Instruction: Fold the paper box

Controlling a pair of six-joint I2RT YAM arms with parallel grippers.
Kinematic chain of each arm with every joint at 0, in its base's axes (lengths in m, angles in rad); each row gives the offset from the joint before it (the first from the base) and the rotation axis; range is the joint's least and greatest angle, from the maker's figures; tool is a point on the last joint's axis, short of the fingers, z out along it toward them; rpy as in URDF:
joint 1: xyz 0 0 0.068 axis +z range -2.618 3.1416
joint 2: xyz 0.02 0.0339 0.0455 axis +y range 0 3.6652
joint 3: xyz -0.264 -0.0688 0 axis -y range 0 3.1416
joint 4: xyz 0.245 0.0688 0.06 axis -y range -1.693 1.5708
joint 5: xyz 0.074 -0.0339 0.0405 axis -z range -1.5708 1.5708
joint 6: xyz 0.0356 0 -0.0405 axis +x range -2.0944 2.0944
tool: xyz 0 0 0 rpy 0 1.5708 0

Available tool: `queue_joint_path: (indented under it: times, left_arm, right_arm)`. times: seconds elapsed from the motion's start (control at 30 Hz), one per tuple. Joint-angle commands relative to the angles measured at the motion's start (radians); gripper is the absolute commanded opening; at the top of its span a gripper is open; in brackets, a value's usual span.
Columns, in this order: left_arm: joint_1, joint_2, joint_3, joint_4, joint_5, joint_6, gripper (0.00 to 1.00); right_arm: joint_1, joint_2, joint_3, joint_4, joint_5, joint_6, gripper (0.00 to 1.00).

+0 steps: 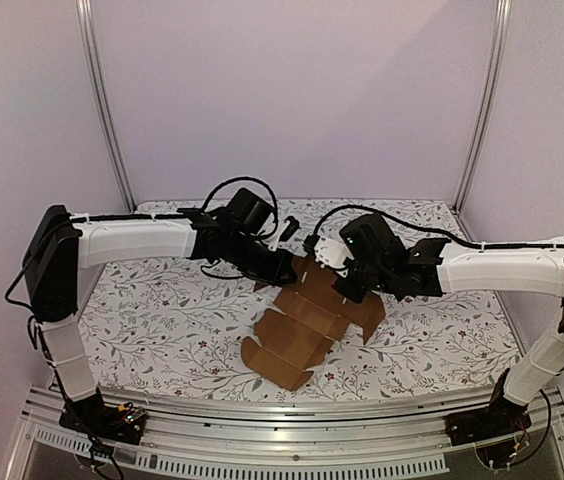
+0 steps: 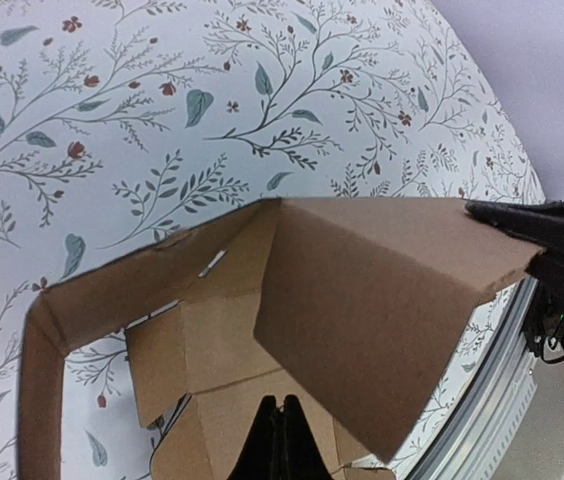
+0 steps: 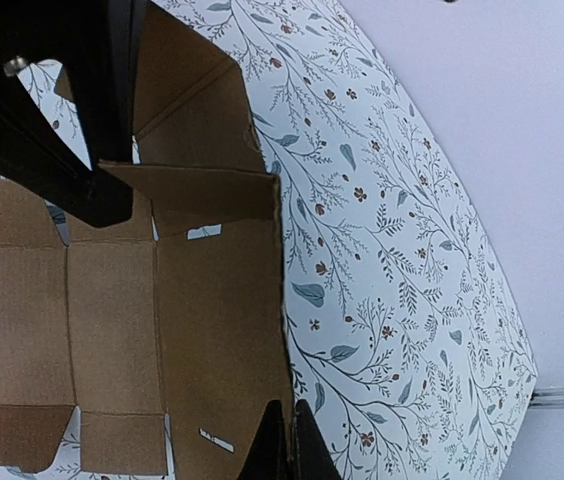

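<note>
- The paper box lies at the middle of the desk as a partly folded brown die-cut sheet. It runs diagonally from near-left to far-right.
- In the left wrist view, one panel at the far end of the sheet stands tilted up off the desk; other panels and flaps are also bent up.
- Left end effector: clenched, fingertips together, positioned over the far-left part of the sheet. Whether cardboard is caught between the fingers cannot be told.
- Right end effector: clenched, fingertips together at the sheet's far-right edge. A grasp on the edge cannot be confirmed.
- The two end effectors are close together, with the raised panel between them.
</note>
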Motion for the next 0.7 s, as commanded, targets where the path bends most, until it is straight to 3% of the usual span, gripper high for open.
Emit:
queue_joint_path:
  times: [0.0, 0.67]
  left_arm:
    - [-0.013, -0.074, -0.064, -0.042, -0.097, 0.035, 0.0]
    - [-0.011, 0.07, -0.057, -0.048, -0.347, 0.068, 0.0]
  right_arm:
    - [-0.005, -0.015, -0.018, 0.001, 0.003, 0.03, 0.0]
    - [-0.09, 0.067, 0.037, -0.093, -0.205, 0.202, 0.0]
